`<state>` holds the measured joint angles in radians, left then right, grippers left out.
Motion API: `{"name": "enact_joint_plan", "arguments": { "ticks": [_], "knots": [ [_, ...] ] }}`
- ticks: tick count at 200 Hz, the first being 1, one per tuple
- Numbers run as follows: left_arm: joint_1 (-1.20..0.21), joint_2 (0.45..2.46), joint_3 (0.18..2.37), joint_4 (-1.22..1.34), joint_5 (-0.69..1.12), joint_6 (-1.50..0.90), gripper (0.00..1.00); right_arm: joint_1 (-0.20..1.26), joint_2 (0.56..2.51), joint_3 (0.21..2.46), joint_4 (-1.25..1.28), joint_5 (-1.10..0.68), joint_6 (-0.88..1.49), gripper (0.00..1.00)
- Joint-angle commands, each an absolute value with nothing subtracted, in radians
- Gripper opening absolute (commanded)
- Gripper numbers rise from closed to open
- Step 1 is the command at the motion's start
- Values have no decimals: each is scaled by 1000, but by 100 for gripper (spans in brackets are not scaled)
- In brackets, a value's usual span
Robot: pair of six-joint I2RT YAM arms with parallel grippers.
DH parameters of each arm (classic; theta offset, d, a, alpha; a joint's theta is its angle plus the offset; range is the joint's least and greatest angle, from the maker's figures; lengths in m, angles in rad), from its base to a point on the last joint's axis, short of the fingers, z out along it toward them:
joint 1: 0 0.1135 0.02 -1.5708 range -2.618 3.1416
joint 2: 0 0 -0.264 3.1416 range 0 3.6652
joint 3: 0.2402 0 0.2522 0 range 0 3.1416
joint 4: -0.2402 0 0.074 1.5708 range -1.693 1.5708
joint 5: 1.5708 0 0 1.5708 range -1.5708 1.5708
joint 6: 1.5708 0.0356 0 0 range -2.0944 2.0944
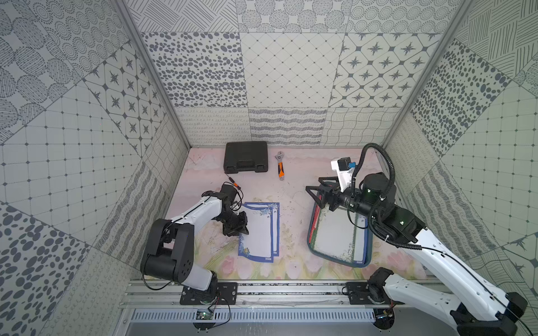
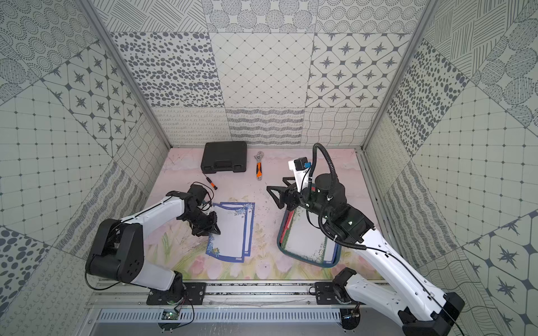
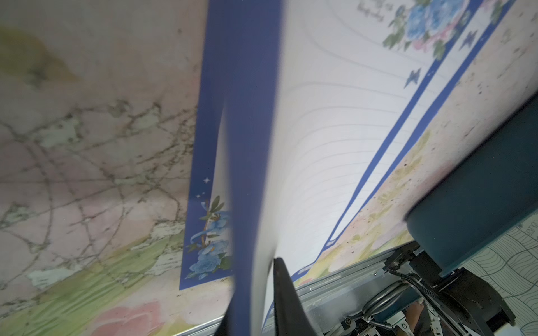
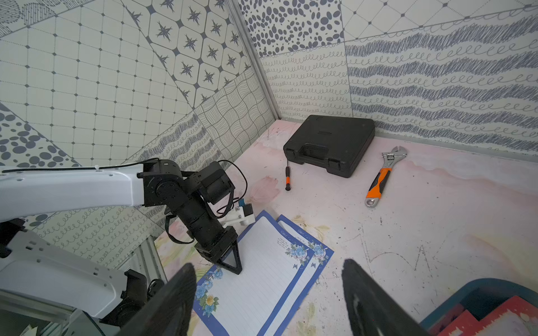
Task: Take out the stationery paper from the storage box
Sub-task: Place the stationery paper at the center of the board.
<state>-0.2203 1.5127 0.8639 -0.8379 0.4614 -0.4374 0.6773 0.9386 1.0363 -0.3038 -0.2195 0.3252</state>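
Worktop (image 1: 294, 186): pink floral cover, with both arms reaching in from the near edge.

Box (image 1: 337, 259): right of centre. It holds more paper, a green-bordered sheet (image 1: 334, 229) on top and a red border (image 1: 315, 224) peeking out at its left.

Out of the box: two blue-bordered sheets (image 1: 262, 229) lie left of centre, overlapped, the upper one shifted left and slightly nearer.

Right end effector (image 1: 314, 187): fingers spread wide and empty, hovering over the box's far-left corner.

Left end effector (image 1: 240, 228): at the left edge of the upper blue sheet. The wrist view shows that edge curled up (image 3: 262, 174) and running in between nearly closed fingers. I cannot tell whether it is clamped or already free.

Step in hand, as I read it: laying this sheet on the pile. To do it well, open the fingers fully before moving. Then rise straight up, with no sideways drag, so the curled edge drops flat and the sheet below is not shifted.

Orientation: the blue sheets' long axis runs near to far. The flower cluster sits at the far-right corner, with a smaller spray at the near-left. The box and its sheets also run near to far, the far end leaning right.
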Motion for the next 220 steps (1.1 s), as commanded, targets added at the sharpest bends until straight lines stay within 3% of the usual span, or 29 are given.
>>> {"name": "enact_joint_plan", "arguments": {
  "ticks": [1,52,81,135,184,220],
  "knots": [
    [-218,1536,878,-901,390,-410,17,678,917,1033,-285,-199,310,80],
    [-217,1508,893,-924,259,-432,39,677,914,1032,-327,-142,303,81],
    [-217,1487,911,-935,214,-449,46,677,932,1059,-377,-109,292,81],
    [-216,1411,985,-994,43,-460,51,671,937,1099,-509,45,281,81],
    [-217,1320,1070,-1016,-60,-455,51,639,929,1138,-669,219,304,80],
    [-217,1221,1124,-963,-118,-444,49,575,949,1161,-801,253,354,76]
  ]
}}
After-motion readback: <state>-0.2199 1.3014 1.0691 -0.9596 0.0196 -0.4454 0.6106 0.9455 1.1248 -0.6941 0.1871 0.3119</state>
